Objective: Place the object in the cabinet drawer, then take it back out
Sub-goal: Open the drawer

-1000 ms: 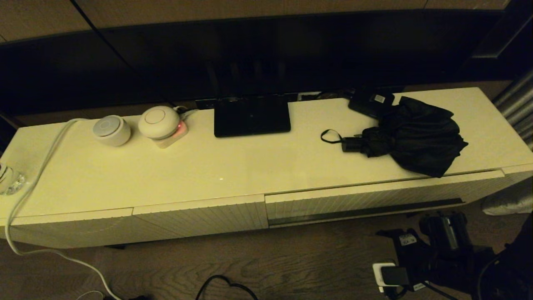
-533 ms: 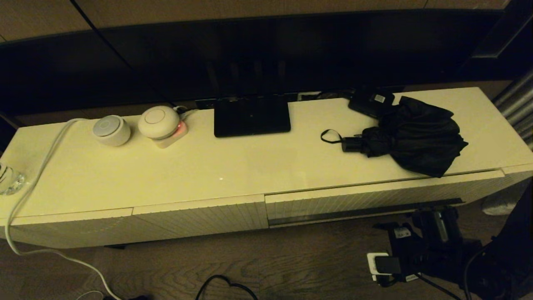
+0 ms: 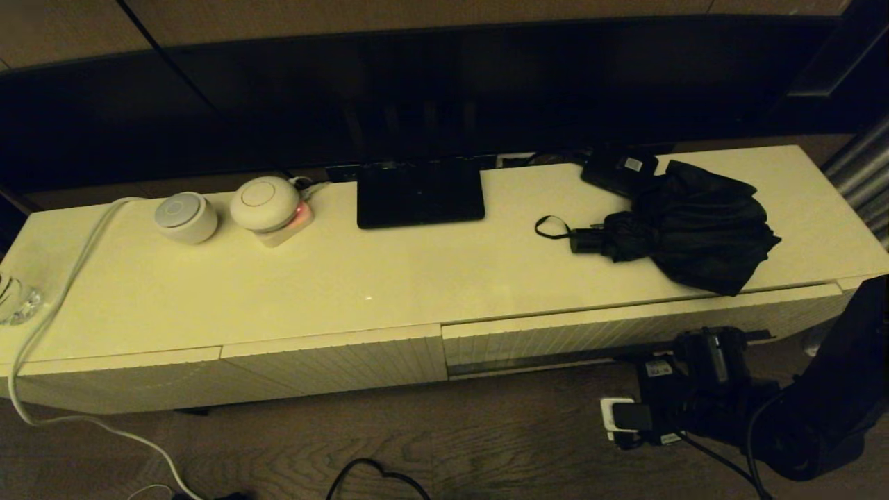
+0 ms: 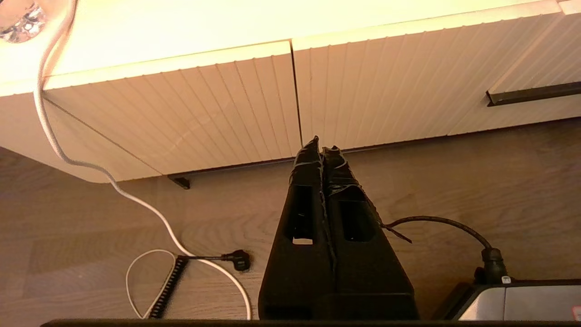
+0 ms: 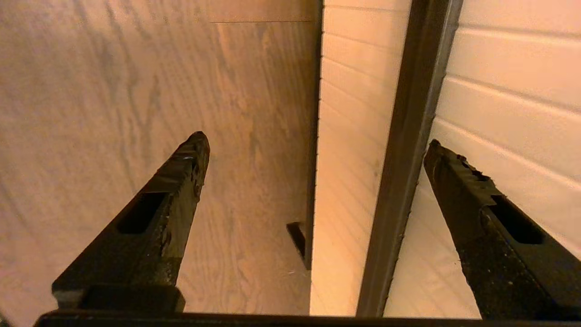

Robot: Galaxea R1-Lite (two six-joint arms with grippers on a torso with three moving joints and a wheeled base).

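Moving toward the cabinet front, the right arm is carrying the right gripper [image 3: 701, 347] forward until it is overlapping the right end of the long dark handle slot [image 5: 399, 172] on the cabinet drawer [image 3: 555, 337], which is still shut. Its fingers [image 5: 177, 190] are spreading wide with nothing between them, one toward the floor side and one over the ribbed front, so I judge it is lining up to hook the slot and pull; stowing cannot begin until the drawer is opening. One umbrella [image 3: 694, 229] is lying untouched on the cabinet top [image 3: 389, 278], just beside one small black box [image 3: 618, 170]. One flat stand base [image 3: 420, 194] and two round white devices [image 3: 186, 217] are sitting further left. The left gripper [image 4: 322, 150] is hanging parked low before the shorter ribbed panel [image 4: 181, 109], fingers pressed together.
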